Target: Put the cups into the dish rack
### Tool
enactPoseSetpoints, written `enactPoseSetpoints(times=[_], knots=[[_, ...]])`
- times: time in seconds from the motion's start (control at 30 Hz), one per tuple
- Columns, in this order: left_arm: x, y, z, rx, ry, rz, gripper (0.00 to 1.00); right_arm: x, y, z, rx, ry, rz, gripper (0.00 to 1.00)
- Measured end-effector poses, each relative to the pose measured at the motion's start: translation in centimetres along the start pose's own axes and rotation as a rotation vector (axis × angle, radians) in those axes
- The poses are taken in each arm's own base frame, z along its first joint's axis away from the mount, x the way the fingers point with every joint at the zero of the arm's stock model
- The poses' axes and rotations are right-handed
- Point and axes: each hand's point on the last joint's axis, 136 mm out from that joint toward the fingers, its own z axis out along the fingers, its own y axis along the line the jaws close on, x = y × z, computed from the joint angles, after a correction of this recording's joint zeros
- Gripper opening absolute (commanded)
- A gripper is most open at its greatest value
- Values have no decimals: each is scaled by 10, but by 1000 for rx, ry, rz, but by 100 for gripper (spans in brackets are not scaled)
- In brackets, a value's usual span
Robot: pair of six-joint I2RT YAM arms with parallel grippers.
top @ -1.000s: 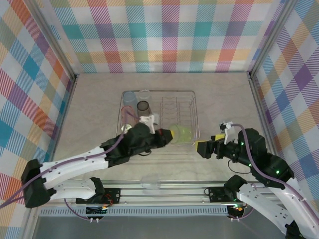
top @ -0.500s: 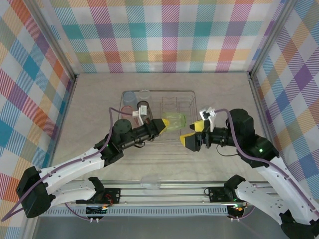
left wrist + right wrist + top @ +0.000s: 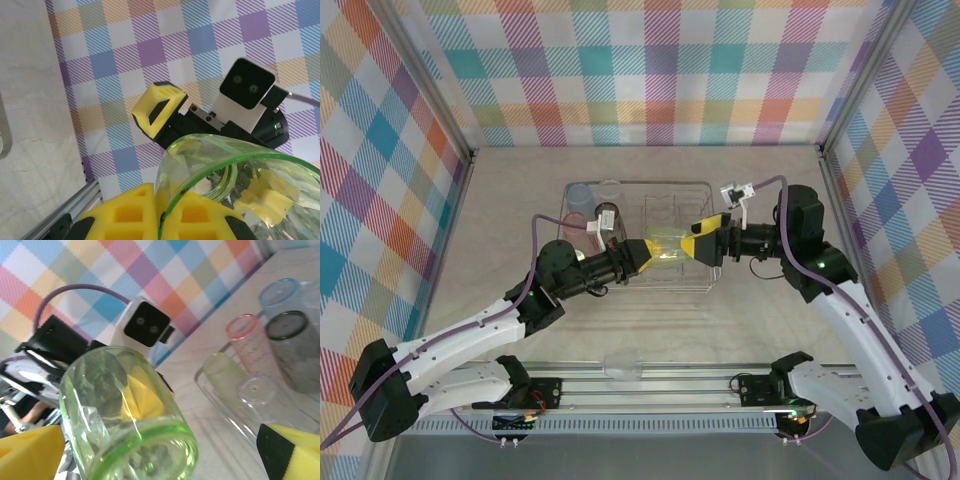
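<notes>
Likely handover of the green cup (image 3: 672,243) above the dish rack (image 3: 650,184).
The left pincer (image 3: 653,251) grips it; the right pincer (image 3: 697,246), spread around it, should close next.

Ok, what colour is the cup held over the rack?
The cup is translucent green; best in the right wrist view.

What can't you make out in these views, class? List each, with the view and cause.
1. Left wrist: lower part of the green cup, cut off by the bottom edge.
2. Top: whether the right gripper touches it; too small.
3. Top: near-left corner of the dish rack, hidden under the left arm.
</notes>
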Motion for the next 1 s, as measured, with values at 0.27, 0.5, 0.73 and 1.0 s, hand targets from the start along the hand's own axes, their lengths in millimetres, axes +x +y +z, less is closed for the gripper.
enactPoseSetpoints(times=[0.27, 0.5, 0.73, 1.0], knots=[[2, -2, 1, 13, 13, 3, 0, 4, 15, 7, -159, 56, 15, 92], [0, 1, 3, 5, 10, 1, 0, 14, 12, 11, -200, 99, 54, 85], [1, 5, 5, -4, 13, -2, 0, 18, 14, 15, -220, 117, 60, 79], [0, 3, 6, 6, 9, 2, 0, 17, 12, 17, -220, 115, 56, 68]])
